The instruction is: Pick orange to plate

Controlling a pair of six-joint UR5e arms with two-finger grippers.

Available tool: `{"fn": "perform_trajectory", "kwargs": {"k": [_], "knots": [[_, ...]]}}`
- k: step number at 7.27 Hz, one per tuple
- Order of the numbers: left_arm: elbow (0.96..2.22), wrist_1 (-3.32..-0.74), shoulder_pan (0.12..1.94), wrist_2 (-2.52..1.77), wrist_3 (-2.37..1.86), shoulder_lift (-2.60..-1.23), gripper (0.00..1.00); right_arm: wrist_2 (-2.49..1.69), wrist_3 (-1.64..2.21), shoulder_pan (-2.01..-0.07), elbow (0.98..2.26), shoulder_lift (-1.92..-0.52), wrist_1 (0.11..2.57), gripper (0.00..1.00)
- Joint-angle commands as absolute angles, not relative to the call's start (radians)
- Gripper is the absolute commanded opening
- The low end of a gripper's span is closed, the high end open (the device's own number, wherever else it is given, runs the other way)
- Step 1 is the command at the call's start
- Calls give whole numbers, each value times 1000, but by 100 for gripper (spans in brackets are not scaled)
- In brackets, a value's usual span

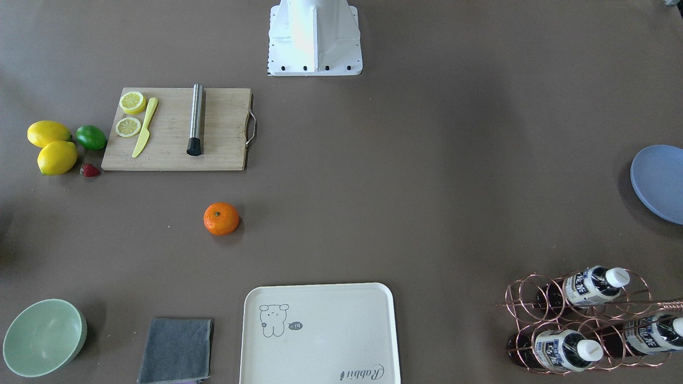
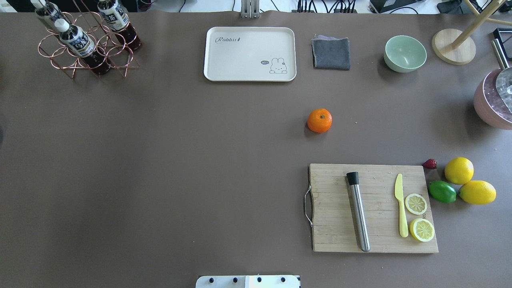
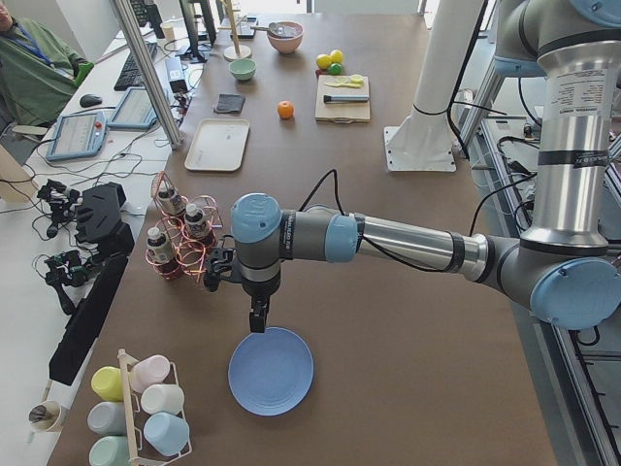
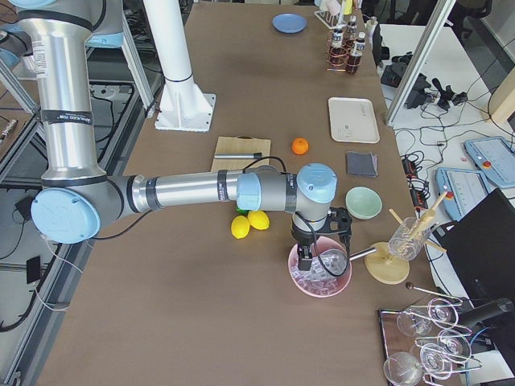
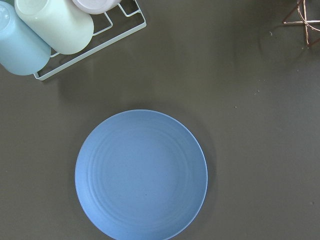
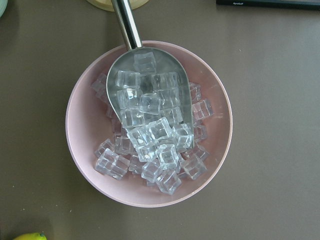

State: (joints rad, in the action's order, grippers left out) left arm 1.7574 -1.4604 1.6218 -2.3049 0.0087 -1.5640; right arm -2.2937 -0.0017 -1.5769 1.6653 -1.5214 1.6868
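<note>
Before reaching, note the layout: orange (image 1: 221, 218) alone on the bare table, near the cutting board (image 1: 176, 129), lying between it and the cream tray (image 1: 320, 333) and touching neither. Plate (image 3: 271, 371) far off at the table's left end, just under the left gripper (image 3: 258, 316), well apart from the fruit. Right gripper (image 4: 306, 259) hanging over the pink bowl of ice (image 4: 320, 277) at the opposite end. Cannot tell for either pair of fingers whether spread or pressed together: seen only from the side cameras, absent from both wrist views. Likely trouble: round and smooth, so liable to roll away if nudged off-centre, or to squirt out of a shallow pinch. Liable to roll again on so shallow a plate if let go from height. Long carry across the table as well, perhaps with a hand-over, so a drop midway is possible. Beware too of taking one of the lemons (image 1: 57, 158) by mistake.
</note>
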Motion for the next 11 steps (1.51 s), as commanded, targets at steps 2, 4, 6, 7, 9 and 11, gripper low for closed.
{"fn": "perform_trajectory", "kwargs": {"k": [2,4,6,7,9,11], "knots": [[1756,-1460,1618,-2304,8,-1565,98,-2292,3,-1577,1667,-1523,1686,100],[1747,-1460,1615,-2304,8,-1565,98,-2292,5,-1575,1667,-1519,1686,100],[1743,-1459,1615,-2303,6,-1577,98,-2293,2,-1574,1670,-1522,1683,100],[1743,-1459,1615,-2303,6,-1577,98,-2295,0,-1574,1671,-1522,1683,100],[1738,-1457,1615,-2303,6,-1577,98,-2296,-5,-1574,1671,-1514,1686,100],[1733,-1457,1614,-2304,6,-1578,98,-2296,3,-1574,1671,-1513,1683,100]]}}
